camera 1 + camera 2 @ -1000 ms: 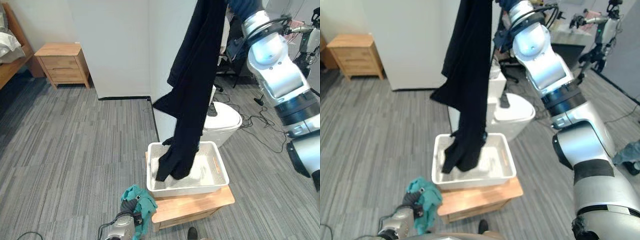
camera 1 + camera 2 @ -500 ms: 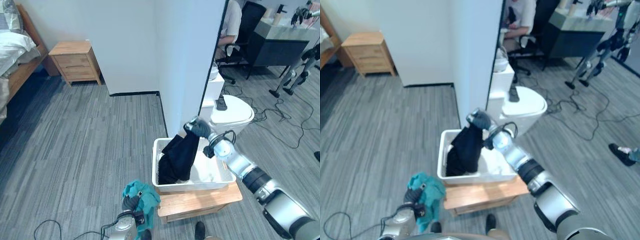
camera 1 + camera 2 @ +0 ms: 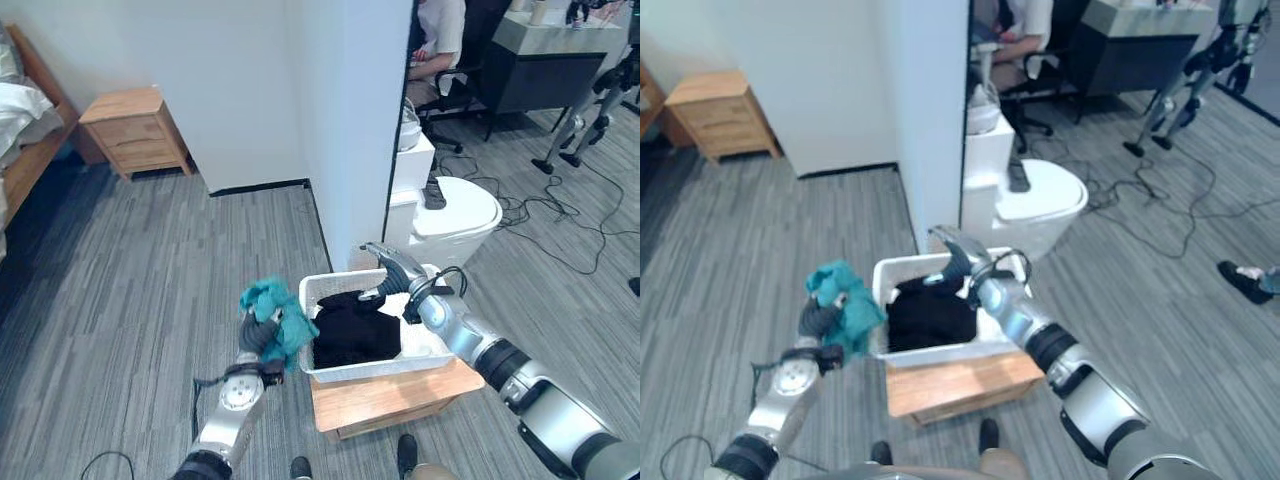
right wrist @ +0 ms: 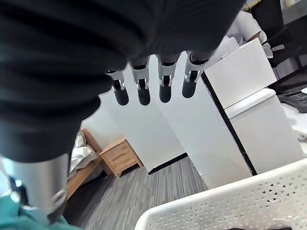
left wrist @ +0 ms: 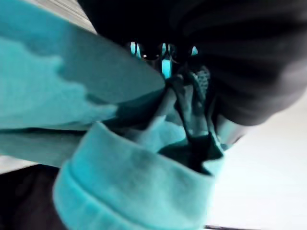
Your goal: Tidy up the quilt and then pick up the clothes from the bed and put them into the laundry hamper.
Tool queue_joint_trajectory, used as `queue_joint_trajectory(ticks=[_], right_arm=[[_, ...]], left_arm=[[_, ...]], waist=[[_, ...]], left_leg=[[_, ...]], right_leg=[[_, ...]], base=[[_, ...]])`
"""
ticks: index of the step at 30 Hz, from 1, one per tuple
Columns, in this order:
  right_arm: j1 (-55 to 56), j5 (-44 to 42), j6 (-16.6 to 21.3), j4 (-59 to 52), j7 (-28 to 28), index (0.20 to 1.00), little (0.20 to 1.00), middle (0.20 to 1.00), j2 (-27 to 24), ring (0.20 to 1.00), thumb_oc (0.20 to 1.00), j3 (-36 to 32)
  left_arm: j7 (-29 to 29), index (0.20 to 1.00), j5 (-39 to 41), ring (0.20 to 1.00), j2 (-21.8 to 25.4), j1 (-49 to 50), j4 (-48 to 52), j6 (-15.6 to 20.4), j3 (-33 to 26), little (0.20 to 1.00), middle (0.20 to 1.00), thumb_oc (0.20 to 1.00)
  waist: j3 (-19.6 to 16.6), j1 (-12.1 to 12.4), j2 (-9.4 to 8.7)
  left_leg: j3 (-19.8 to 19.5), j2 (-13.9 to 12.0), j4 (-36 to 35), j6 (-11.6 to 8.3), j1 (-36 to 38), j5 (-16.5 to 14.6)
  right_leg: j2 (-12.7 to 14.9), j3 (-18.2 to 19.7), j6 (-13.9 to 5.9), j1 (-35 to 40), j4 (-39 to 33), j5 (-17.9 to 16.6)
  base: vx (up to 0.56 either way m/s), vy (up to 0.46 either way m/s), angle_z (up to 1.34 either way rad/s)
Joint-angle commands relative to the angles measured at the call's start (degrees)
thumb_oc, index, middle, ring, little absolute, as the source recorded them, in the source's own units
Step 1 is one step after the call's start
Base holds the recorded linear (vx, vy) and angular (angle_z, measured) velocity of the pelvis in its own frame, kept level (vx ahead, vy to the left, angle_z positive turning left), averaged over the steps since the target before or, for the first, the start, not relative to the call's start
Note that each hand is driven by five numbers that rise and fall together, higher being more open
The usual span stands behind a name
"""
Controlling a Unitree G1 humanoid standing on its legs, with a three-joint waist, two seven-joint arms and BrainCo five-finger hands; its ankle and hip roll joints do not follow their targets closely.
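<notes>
Landmark: the white perforated laundry hamper [image 3: 428,351], standing on a low wooden stand [image 3: 390,396] on the grey carpet.
Black garment [image 3: 355,326]: lies bunched inside the hamper, below its rim.
Right hand [image 3: 388,270]: above the hamper's far edge, fingers straight and spread in its wrist view [image 4: 161,85], gripping nothing.
Teal garment [image 3: 272,312]: outside the hamper, just beside its left wall and raised about level with the rim.
Left hand [image 3: 254,337]: fingers curled into the teal cloth from below; its wrist view shows folds [image 5: 120,158] wrapped close round the hand.
Step in hand: judged to be carrying the teal garment over the left wall and dropping it in.
How to do it well: lift until the hanging folds clear the rim, bring the hand over the black garment rather than the wall, then loosen the fingers.
Risk: cloth draping over the left rim or slipping to the carpet; the right hand should clear the hamper first.
</notes>
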State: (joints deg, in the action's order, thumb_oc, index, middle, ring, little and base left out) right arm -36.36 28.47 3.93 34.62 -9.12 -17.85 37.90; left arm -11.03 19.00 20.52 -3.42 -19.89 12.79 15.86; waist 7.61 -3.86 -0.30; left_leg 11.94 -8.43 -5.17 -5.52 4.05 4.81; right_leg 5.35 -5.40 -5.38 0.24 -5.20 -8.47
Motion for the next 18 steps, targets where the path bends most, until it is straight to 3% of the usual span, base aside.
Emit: queue_joint_trajectory(ticks=[1,4,5,6,7,10,18], right_arm=[[-4.4,2.1,0.4,0.1,-0.6,1.0,1.0,1.0,0.2,1.0,1.0,-1.8],[-2.6,1.2,0.6,-2.1,0.1,1.0,1.0,1.0,-0.5,1.0,1.0,-2.6],[-0.9,-0.6,0.9,-5.4,1.3,1.0,1.0,1.0,-3.1,1.0,1.0,-4.8],[1.7,-2.3,1.7,-8.9,1.6,1.0,1.0,1.0,-4.9,1.0,1.0,-6.7],[3.8,-2.1,1.4,-10.8,2.7,1.0,1.0,1.0,-6.3,1.0,1.0,-8.1],[7.2,-2.2,2.6,-15.2,5.0,1.0,1.0,1.0,-6.2,1.0,1.0,-7.2],[5.9,-3.4,3.3,-18.5,5.6,1.0,1.0,1.0,-6.7,1.0,1.0,-4.8]], left_arm=[[2.5,0.2,-5.3,0.2,1.0,-8.5,2.3,3.7,3.2,0.2,0.2,0.2],[2.7,0.2,-6.2,0.2,1.2,-9.8,4.7,3.8,3.8,0.2,0.2,0.2],[7.4,0.2,-0.7,0.2,5.8,-12.1,10.9,3.2,-0.6,0.2,0.2,0.2],[9.9,0.2,-0.3,0.2,9.4,-10.7,11.3,3.4,-2.0,0.2,0.2,0.2],[11.9,0.2,0.6,0.2,10.4,-9.3,11.0,3.7,-2.2,0.2,0.2,0.2],[11.0,0.2,1.7,0.2,7.9,-12.3,4.8,3.3,-1.6,0.2,0.2,0.2],[6.4,0.2,1.9,0.2,1.8,-19.5,-4.7,1.1,1.2,0.2,0.2,0.2]], waist=[[-0.6,-1.4,-1.73],[-0.8,-2.2,-1.47],[-1.0,-2.7,-0.74],[-1.0,-3.2,-0.33],[-1.2,-3.6,-0.24],[-1.5,-6.5,0.49],[-0.5,-9.9,2.44]], left_leg=[[1.6,0.6,0.2,0.05,4.6,-8.1],[2.2,0.6,0.2,0.09,5.0,-8.3],[2.7,0.6,0.2,0.07,5.4,-8.4],[3.0,0.6,0.2,0.07,5.4,-8.4],[3.1,0.7,0.2,0.04,5.5,-8.4],[5.1,0.9,0.2,0.11,6.3,-8.8],[8.2,1.4,0.2,0.18,5.9,-8.8]], right_leg=[[3.1,1.0,-2.76,2.9,0.2,8.4],[3.1,1.6,-2.84,2.8,0.2,8.3],[3.1,1.9,-3.01,2.8,0.2,8.2],[3.3,2.0,-3.12,2.6,0.2,8.0],[3.3,2.1,-3.26,2.6,0.2,8.0],[3.3,4.1,-3.45,1.8,0.2,7.5],[3.4,7.1,-4.08,-1.2,0.2,6.4]], base=[[0.01,-0.009,-0.12],[0.01,-0.004,-0.19],[0.01,0.014,-0.25],[0.01,0.014,-0.23],[0.01,0.005,-0.2],[0.02,-0.002,-0.17],[-0.01,0.007,-0.33]])
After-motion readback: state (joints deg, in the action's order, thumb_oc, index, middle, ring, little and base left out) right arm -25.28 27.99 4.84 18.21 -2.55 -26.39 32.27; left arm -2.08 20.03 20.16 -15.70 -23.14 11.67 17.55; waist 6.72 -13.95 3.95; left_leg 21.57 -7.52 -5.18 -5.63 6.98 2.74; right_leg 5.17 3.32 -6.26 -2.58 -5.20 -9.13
